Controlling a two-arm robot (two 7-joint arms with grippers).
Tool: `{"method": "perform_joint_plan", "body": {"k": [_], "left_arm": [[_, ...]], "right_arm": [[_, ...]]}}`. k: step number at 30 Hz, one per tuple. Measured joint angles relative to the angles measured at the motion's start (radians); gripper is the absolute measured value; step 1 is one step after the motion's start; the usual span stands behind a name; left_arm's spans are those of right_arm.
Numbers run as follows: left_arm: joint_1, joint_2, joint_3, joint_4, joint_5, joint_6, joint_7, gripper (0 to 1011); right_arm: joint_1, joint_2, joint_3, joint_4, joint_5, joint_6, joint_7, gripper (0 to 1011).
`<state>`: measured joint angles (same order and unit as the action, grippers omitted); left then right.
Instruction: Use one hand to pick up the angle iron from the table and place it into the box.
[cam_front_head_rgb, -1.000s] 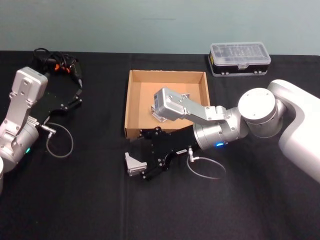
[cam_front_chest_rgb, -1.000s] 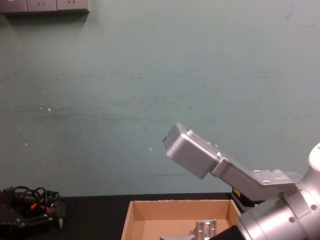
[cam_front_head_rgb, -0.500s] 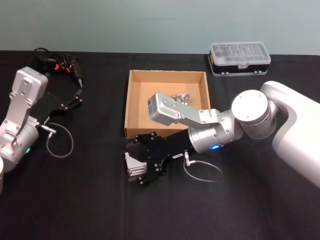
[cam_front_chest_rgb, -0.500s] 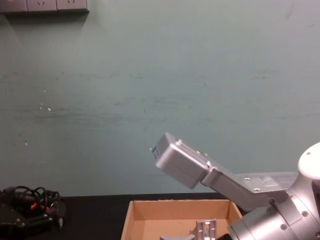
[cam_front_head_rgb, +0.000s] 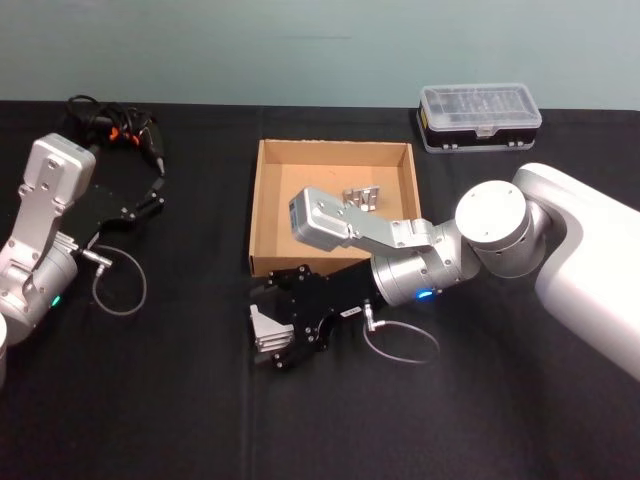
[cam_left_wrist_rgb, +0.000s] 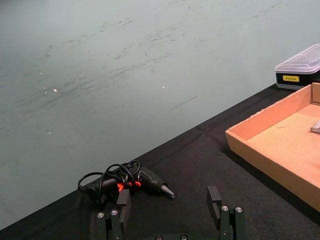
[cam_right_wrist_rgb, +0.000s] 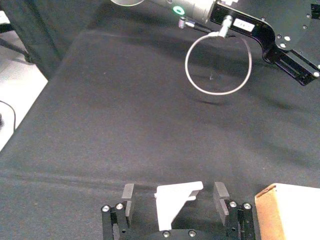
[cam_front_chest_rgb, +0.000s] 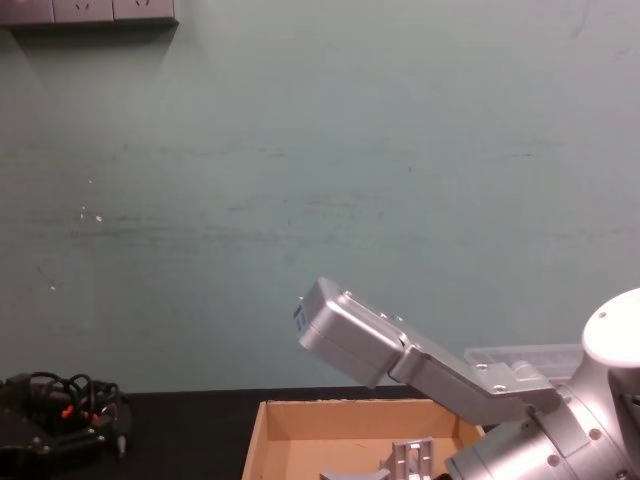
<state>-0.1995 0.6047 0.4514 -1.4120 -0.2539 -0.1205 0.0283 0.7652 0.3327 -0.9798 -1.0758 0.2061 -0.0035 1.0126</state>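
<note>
Reaching a little farther left, the right claw (cam_front_head_rgb: 268, 330) now brackets the angle iron (cam_right_wrist_rgb: 175, 200), which lies on the tabletop (cam_front_head_rgb: 180, 400) just outside the near left corner of the box (cam_front_head_rgb: 256, 215). Its fingers stand apart on either side, so by my judgement gripping, lifting and placing all remain, though another bracket (cam_front_head_rgb: 361, 194) already sits inside. The left claw (cam_left_wrist_rgb: 169, 197), also spread, idles at far left.

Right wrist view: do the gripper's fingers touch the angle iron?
No, the right gripper is open, and its fingers stand on either side of the angle iron with a dark gap on each side.
</note>
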Motion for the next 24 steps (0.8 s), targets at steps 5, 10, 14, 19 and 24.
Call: {"method": "perform_joint_plan", "body": {"k": [5,10,14,19,24], "left_arm": [[0.000,0.000,0.000,0.000,0.000,0.000,0.000,1000],[0.000,0.000,0.000,0.000,0.000,0.000,0.000,1000],[0.000,0.000,0.000,0.000,0.000,0.000,0.000,1000],[0.000,0.000,0.000,0.000,0.000,0.000,0.000,1000],[0.000,0.000,0.000,0.000,0.000,0.000,0.000,1000]], "right_arm": [[0.005,-0.008,0.000,0.017,-0.005,-0.001,-0.004,1000],[0.006,-0.014,0.001,0.028,-0.009,-0.002,-0.005,985],[0.008,-0.019,0.002,0.034,-0.010,-0.008,-0.003,883],[0.009,-0.024,0.002,0.042,-0.009,-0.014,0.005,760],[0.010,-0.026,0.002,0.044,-0.009,-0.017,0.009,606]]}}
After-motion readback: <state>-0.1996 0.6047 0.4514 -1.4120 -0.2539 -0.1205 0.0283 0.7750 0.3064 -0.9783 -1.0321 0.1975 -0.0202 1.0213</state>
